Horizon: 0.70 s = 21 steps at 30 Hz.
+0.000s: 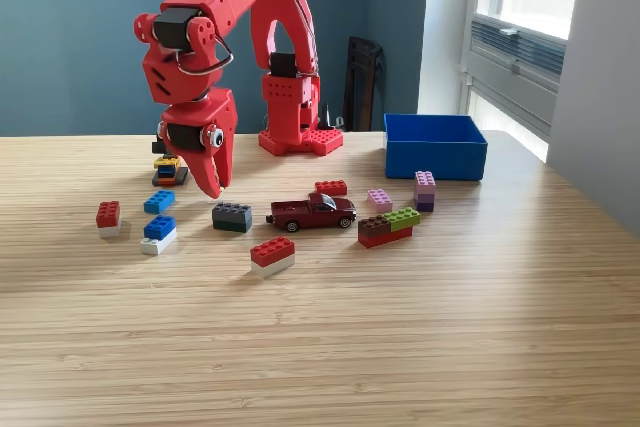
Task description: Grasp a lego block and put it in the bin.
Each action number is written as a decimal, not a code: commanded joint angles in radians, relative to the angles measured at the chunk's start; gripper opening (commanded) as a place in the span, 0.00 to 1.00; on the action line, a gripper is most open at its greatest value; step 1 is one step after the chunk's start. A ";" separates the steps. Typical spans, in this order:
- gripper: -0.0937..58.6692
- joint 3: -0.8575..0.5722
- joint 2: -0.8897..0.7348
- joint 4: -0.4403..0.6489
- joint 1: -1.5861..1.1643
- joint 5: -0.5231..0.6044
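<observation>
Hanging over the table: the red gripper (212,183) points down, tips just clear of the wood by the look of it, above the left-hand cluster of bricks in the exterior view.
Jaws: most likely closed on something, though the fingers overlap from this angle and I see no brick between them.
Closest bricks: a small blue brick (158,201) just left of the tips, a grey brick (232,216) just right and nearer the camera, and a little yellow-topped stack (168,168) behind. My guess is it's parked there with something already in its grip.
Further out: blue-on-white brick (158,233), red-on-white brick (108,217), another red-and-white one (273,255) up front.
Middle: dark red toy truck (313,212), not a lego, so probably just clutter.
Right side: pink brick (379,199), purple stack (425,190), green-and-red brick (389,226).
Bin: blue bin (435,159) sits well apart at the back right, open-topped, so a drop from above should work.
Progress: I can't see inside the bin.
</observation>
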 commanded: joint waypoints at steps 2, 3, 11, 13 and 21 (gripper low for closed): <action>0.00 -0.164 0.025 0.132 -0.051 -0.017; 0.00 -0.184 0.025 0.152 -0.064 -0.017; 0.00 -0.351 0.029 0.268 -0.264 0.015; 0.00 -0.360 0.029 0.276 -0.330 0.025; 0.00 -0.377 0.029 0.311 -0.626 0.086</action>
